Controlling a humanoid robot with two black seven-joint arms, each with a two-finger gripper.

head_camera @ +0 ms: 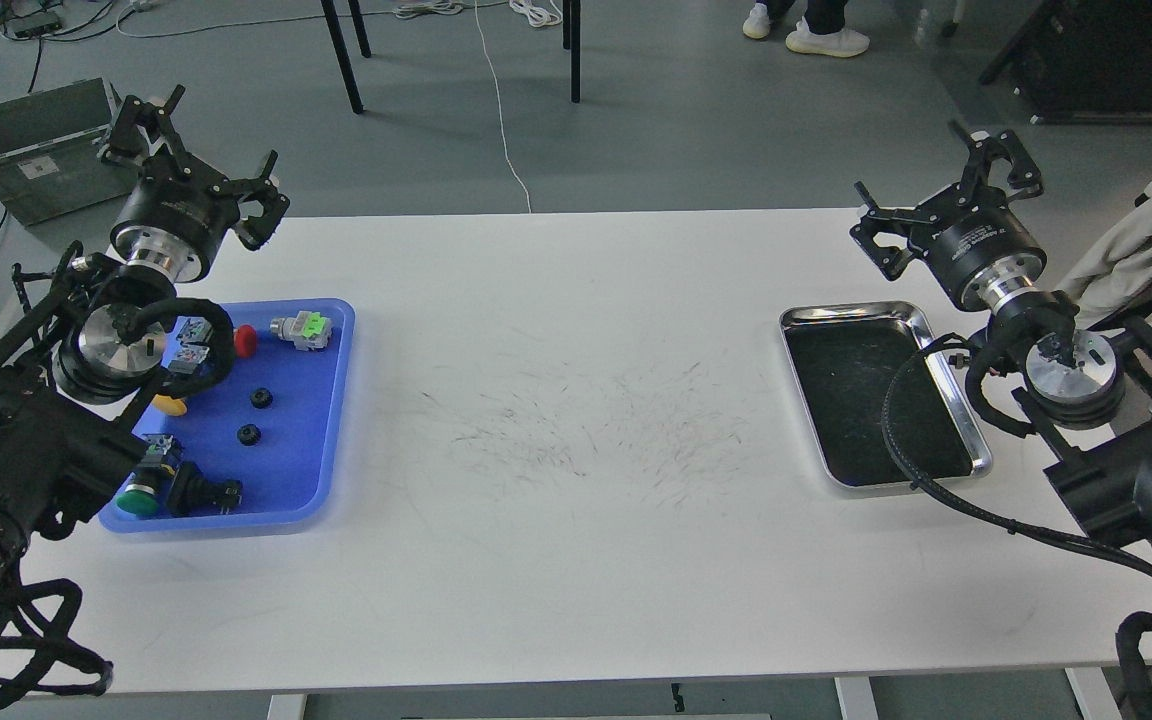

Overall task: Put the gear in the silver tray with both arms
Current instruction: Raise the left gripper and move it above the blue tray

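You're at step one: both grippers, left (198, 140) and right (946, 190), gape empty; next, grab a gear (260, 397) from the blue tray (321, 440) at the table's left edge.

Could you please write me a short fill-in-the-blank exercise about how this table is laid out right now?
1. The two small black gears lie in the ____ tray.
2. The silver tray holds ____ parts.
3. The silver tray is nearest my ____ hand.
4. My left hand is open and holds ____.

Missing words: blue; no; right; nothing
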